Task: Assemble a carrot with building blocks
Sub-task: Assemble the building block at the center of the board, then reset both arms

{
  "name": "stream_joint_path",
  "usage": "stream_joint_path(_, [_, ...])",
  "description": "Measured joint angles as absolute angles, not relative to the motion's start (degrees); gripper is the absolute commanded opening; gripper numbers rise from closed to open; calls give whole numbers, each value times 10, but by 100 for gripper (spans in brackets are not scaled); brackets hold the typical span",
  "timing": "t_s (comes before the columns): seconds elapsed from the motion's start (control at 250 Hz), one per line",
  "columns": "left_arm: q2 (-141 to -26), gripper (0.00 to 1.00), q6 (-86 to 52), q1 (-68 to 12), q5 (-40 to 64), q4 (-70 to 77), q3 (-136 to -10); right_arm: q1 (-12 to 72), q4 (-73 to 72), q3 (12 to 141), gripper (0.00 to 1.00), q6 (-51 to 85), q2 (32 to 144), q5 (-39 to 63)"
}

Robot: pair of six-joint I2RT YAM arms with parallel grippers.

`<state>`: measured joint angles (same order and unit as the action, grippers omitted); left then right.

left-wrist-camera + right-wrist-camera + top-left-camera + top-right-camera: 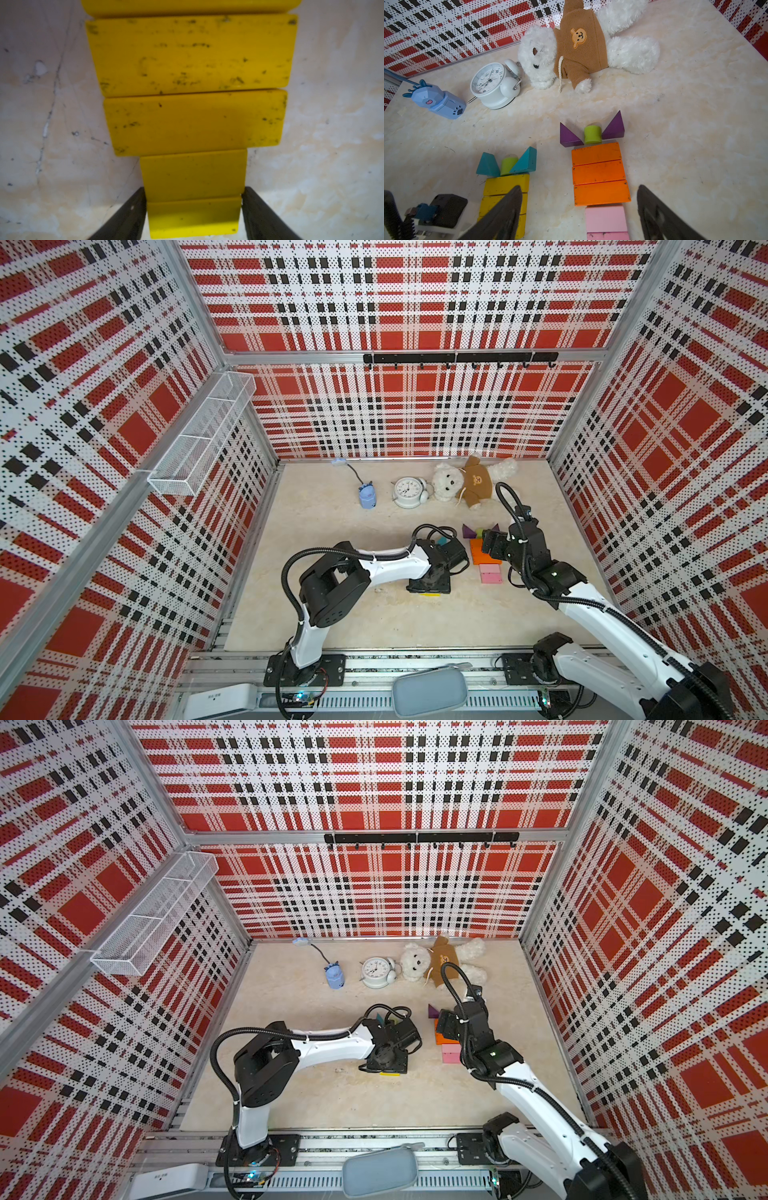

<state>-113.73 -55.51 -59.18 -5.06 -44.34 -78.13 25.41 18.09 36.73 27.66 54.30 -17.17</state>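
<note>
Two rows of building blocks lie side by side on the table. In the left wrist view, wide yellow bars (pixel 191 56) step down to a small yellow block (pixel 193 176). My left gripper (pixel 193 193) straddles that block, open only slightly wider than it, with a thin gap showing at one finger. Teal triangles (pixel 525 161) and a lime stub (pixel 508 166) cap the yellow row. The other row has orange bars (pixel 599 172), purple triangles (pixel 614 127), a lime stub (pixel 592 135) and pink blocks (pixel 605 218). My right gripper (pixel 579 187) hovers open over its pink end, holding nothing.
Along the back wall lie a white alarm clock (pixel 407 491), a teddy bear (pixel 465 481) and a small blue gadget (pixel 368 495) with a cord. A wire basket (pixel 199 435) hangs on the left wall, and a black hook rail (pixel 457 357) on the back wall.
</note>
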Motion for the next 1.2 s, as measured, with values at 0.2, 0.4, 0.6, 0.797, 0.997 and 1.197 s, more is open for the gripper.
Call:
stream_joint_path(0.2, [-1129,87,-556,-592,-53,-443,-781,254,177,367,89,276,544,-167])
stream_joint_path(0.4, [-1105,85,-552,-593,-56,-444,-780,254,173,367,89,276,544,-164])
stream_joint_path(0.6, [-1078,83,-549,-605,-65,-447,-766,254,169,367,89,276,547,-159])
stream_joint_path(0.797, [-1058,82,-548,-618,-67,-456,-731,254,168,367,89,276,548,-157])
stream_joint_path(0.997, [-1053,80,-543,-621,-69,-459,-719,254,165,367,89,276,549,-156])
stream_joint_path(1.197, [-1053,80,-538,-623,-69,-458,-711,254,165,367,89,276,550,-156])
